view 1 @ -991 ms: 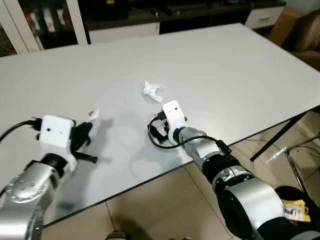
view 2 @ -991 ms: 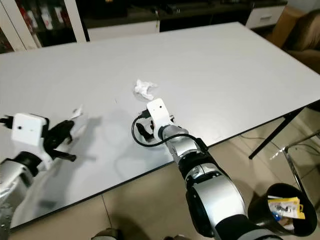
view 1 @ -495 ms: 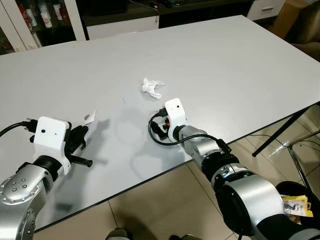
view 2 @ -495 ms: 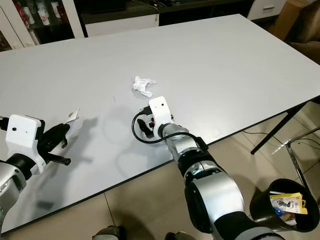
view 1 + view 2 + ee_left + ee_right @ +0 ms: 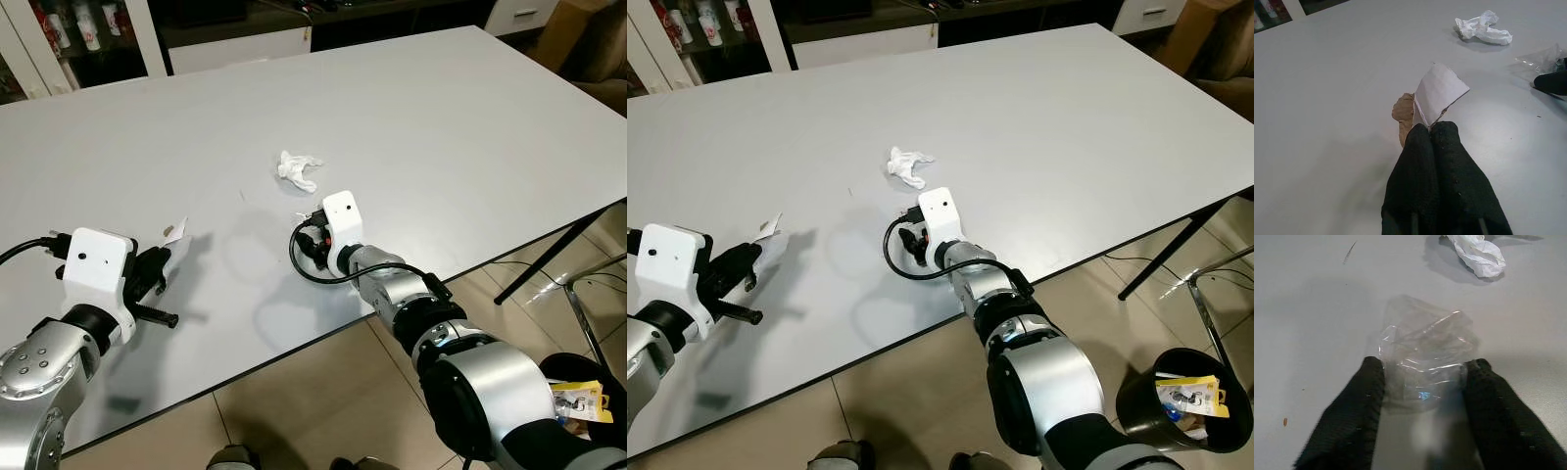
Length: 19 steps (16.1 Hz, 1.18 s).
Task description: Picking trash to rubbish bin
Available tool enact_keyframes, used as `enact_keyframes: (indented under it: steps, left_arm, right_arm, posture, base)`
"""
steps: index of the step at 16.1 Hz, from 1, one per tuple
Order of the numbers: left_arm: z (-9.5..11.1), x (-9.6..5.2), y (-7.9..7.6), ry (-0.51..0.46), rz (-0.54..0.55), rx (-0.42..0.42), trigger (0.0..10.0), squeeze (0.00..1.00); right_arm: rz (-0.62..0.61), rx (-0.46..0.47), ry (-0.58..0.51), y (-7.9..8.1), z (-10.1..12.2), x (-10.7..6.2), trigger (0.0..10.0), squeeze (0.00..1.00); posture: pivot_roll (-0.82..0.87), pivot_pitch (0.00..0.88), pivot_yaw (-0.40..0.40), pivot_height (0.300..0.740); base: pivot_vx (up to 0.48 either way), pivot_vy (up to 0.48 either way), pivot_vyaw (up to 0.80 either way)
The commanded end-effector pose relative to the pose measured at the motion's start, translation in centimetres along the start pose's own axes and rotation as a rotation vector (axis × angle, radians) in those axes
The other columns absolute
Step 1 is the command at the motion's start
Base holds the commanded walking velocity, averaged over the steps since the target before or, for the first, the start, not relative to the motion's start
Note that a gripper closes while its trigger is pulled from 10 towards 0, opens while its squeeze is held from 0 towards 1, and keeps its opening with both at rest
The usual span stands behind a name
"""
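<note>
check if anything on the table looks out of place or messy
Only litter stands out. A crumpled white tissue lies mid-table, a clear plastic wrapper sits between the open right gripper's fingers, and the left gripper pinches a scrap of paper beside a brown bit. Nothing looks spilled or broken.

White tissue (image 5: pixel 297 169) — grey table (image 5: pixel 470 127)
</note>
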<state>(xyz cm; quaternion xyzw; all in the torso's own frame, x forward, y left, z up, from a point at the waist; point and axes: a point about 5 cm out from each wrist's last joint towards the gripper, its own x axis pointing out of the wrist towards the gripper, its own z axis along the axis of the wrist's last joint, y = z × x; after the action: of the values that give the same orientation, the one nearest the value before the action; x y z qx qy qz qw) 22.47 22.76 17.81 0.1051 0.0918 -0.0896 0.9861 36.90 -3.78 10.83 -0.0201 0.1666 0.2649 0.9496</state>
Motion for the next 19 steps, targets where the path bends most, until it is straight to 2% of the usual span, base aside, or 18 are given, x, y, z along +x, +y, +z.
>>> enact_keyframes:
  steps: [1, 8, 11, 13, 14, 15, 17, 19]
  left_arm:
    - [0.6, -0.2, 0.0, -0.019, -0.012, 0.012, 10.0, 0.0]
    - [0.4, 0.5, -0.1, -0.021, -0.014, 0.015, 10.0, 0.0]
    - [-0.3, 1.0, -0.4, -0.025, -0.002, -0.015, 10.0, 0.0]
    - [-0.6, 1.6, -0.9, -0.04, 0.007, -0.085, 10.0, 0.0]
    - [-0.9, 2.0, -1.2, -0.023, 0.004, -0.154, 10.0, 0.0]
    - [-1.0, 2.2, -1.2, -0.023, 0.007, -0.17, 10.0, 0.0]
    - [-0.8, 3.4, -2.3, -0.041, -0.027, -0.232, 10.0, 0.0]
    - [-1.0, 4.1, -3.0, -0.039, -0.028, -0.224, 10.0, 0.0]
  right_arm:
    - [0.004, 0.01, 0.001, 0.0, 0.2, 0.0, 0.0, 0.0]
    - [0.017, 0.014, -0.012, 0.1, 0.3, 0.1, 0.0, 0.0]
    - [0.013, 0.055, -0.123, -0.1, 1.8, 0.0, 0.0, 0.0]
    - [0.02, 0.097, -0.223, -0.8, 2.6, -0.4, 0.0, 0.0]
    - [0.02, 0.114, -0.3, -1.5, 3.2, -0.9, 0.0, 0.0]
    - [0.019, 0.122, -0.335, -1.8, 3.3, -1.2, 0.0, 0.0]
    - [-0.079, 0.114, -0.446, -3.8, 2.6, -3.8, 0.0, 0.0]
    - [-0.115, 0.11, -0.497, -4.2, 2.1, -6.2, 0.0, 0.0]
  posture:
    - [0.22, 0.114, -0.057, 0.74]
    - [0.22, 0.085, -0.06, 0.74]
    - [0.19, 0.051, -0.05, 0.74]
    - [0.13, 0.014, -0.038, 0.74]
    - [0.11, 0.006, -0.038, 0.74]
    - [0.1, 0.0, -0.036, 0.74]
    - [0.06, 0.0, -0.024, 0.74]
    - [0.02, 0.0, -0.007, 0.74]
  base:
    - [0.0, 0.0, 0.0]
    - [0.0, 0.0, 0.0]
    - [0.0, 0.0, 0.0]
    - [0.0, 0.0, 0.0]
    - [0.0, 0.0, 0.0]
    - [0.0, 0.0, 0.0]
    - [0.0, 0.0, 0.0]
    - [0.0, 0.0, 0.0]
